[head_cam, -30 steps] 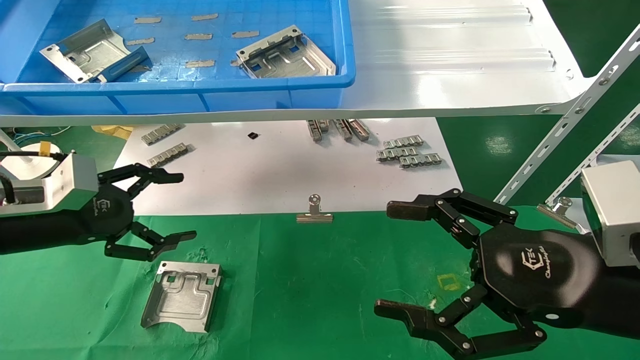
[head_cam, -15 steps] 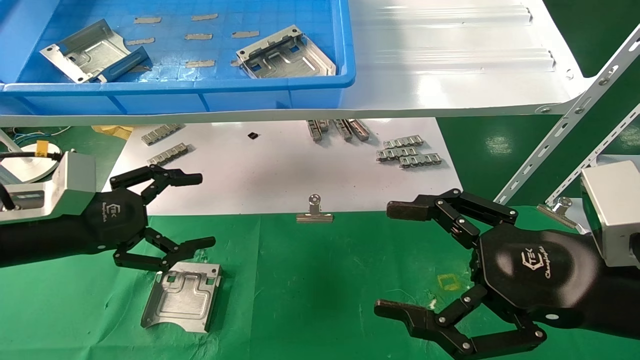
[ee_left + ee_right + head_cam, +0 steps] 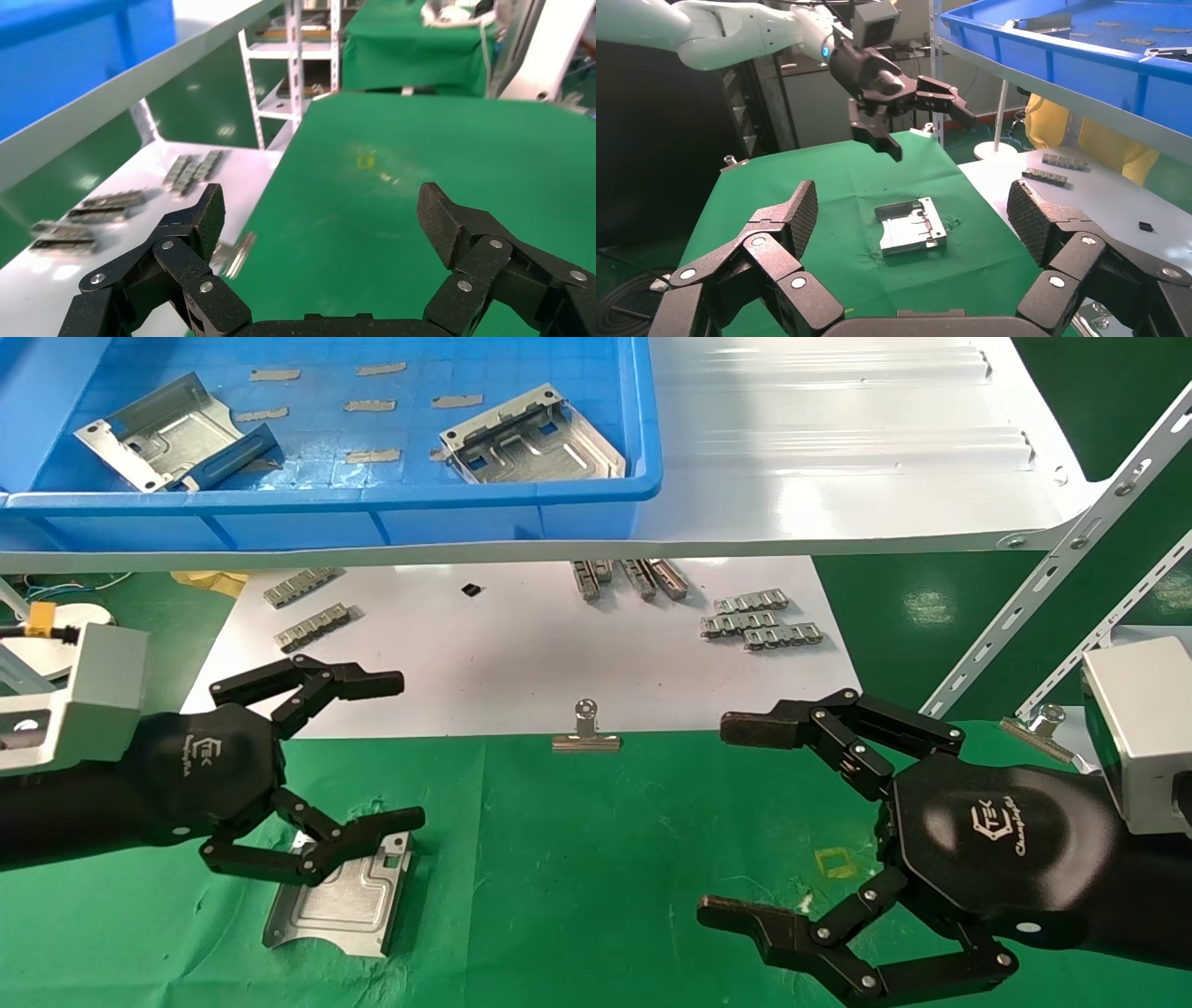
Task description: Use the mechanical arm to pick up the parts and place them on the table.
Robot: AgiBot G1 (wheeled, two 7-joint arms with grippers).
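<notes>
The left gripper (image 3: 405,752) hung wide open above a placed part (image 3: 358,896); it should lift clear before reaching the bin (image 3: 643,449).

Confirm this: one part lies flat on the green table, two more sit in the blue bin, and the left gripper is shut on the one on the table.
Not quite. The left gripper is open and empty above the part on the table, as the right wrist view shows. The two parts in the bin are right.
</notes>
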